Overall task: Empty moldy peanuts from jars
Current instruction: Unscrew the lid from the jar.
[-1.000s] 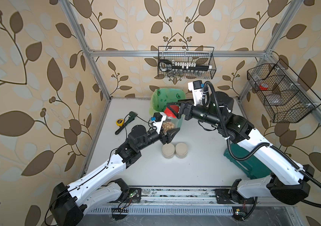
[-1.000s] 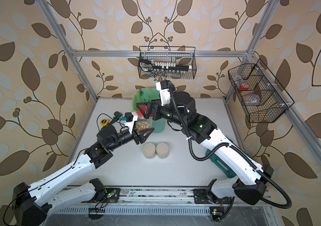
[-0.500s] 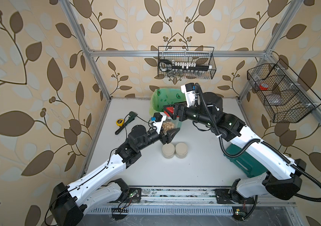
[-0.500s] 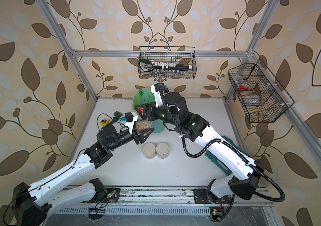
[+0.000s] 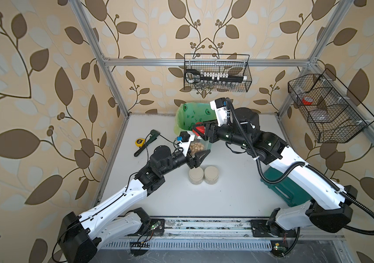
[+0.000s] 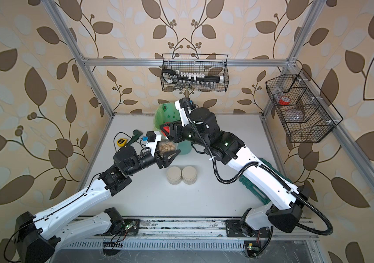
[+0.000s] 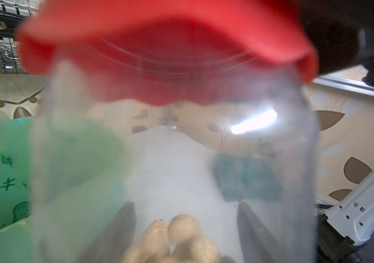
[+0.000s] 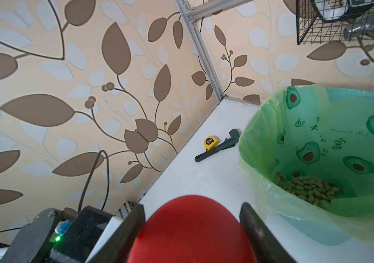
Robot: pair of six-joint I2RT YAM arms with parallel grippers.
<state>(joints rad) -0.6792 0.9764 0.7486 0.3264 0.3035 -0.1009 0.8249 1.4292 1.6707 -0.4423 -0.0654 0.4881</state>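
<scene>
White table (image 5: 181,200), mid-frame in both top views: left gripper (image 5: 198,155) clamps the jar (image 5: 203,145) beside the bin (image 5: 186,116), bracing it. Right gripper (image 8: 193,216) pinches its lid (image 8: 193,236), likely to unscrew it.

White table (image 5: 227,195) bears a green-lined bin (image 5: 188,118). Tape measure (image 5: 138,141) and wrench (image 5: 152,134) lie beside the bin. Two lidded jars (image 5: 196,175), touching, stand before it.

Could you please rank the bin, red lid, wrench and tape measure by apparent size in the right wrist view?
1. bin
2. red lid, enlarged by its nearness to the camera
3. wrench
4. tape measure
</scene>
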